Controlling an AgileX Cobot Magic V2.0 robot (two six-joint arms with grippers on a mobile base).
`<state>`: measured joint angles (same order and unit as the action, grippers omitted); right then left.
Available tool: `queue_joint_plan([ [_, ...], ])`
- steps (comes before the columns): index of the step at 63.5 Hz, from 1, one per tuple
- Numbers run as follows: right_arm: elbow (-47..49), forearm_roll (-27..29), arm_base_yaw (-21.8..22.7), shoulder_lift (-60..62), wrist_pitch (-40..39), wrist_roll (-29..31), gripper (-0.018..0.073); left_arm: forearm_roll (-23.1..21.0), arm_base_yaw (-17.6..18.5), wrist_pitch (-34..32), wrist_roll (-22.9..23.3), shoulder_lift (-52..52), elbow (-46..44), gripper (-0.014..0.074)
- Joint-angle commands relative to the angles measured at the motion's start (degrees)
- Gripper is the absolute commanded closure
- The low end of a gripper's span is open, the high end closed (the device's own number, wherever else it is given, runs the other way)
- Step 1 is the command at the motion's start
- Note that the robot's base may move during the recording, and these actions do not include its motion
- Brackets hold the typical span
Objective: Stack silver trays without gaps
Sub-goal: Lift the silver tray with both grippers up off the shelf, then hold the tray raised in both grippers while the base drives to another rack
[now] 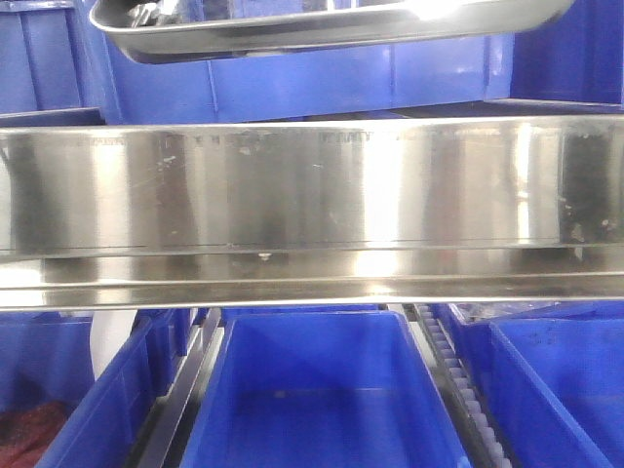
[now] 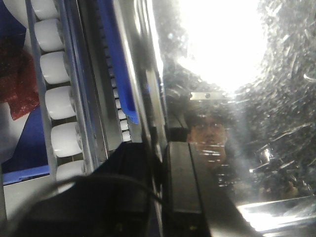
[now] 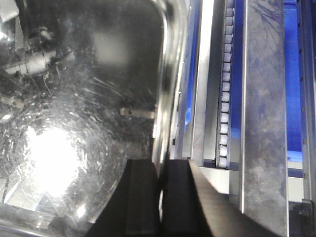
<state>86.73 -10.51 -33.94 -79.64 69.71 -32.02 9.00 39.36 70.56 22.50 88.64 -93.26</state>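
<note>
**One silver tray, pinched at its rim by both grippers**

One silver tray shows along the top edge of the front view. It is seen from slightly below, with its underside and flared rim catching the light. Its left end sits a little lower in the picture than its right. It lies above the long brushed shelf rail, apart from it, with blue bins behind it on the far side. More blue bins stand below the rail on the near side. Neither gripper is visible in this view.

In the left wrist view, the left gripper is closed down on the tray's rim. One black finger lies over the polished inside of the tray, and the other is on the outside. Only the thin edge sits between them. The tray floor fills the right of this picture, scratched and washed out by glare. A roller track with white rollers runs just left of the tray, and something red lies beyond it at the left edge.

In the right wrist view, the right gripper is also clamped on the rim. One finger is on the tray's inner side and the other is on its outer side, and they are nearly together around the edge. Here the tray spreads to the left of the fingers. To the right run another roller track and a flat steel strip, with blue showing between them.

Whether the tray touches anything beneath it cannot be told.
</note>
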Motion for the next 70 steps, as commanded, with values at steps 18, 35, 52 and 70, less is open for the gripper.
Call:
queue_joint_plan([
  [18, 1.88, -1.05, -0.21, 1.85, -5.57, 0.91, 0.0503, 0.39, 0.89, 4.26, -1.94, -1.92, -1.27, 0.0645],
  [35, 1.88, -1.05, -0.21, 1.85, -5.57, 0.91, 0.0503, 0.39, 0.89, 4.26, -1.94, -1.92, -1.27, 0.0645],
  [52, 1.88, -1.05, -0.21, 1.85, -5.57, 0.91, 0.0503, 0.39, 0.89, 4.26, -1.94, -1.92, -1.27, 0.0645],
  [70, 1.88, -1.05, -0.21, 1.85, -5.57, 0.91, 0.0503, 0.39, 0.89, 4.23, -1.94, -1.92, -1.27, 0.0645],
])
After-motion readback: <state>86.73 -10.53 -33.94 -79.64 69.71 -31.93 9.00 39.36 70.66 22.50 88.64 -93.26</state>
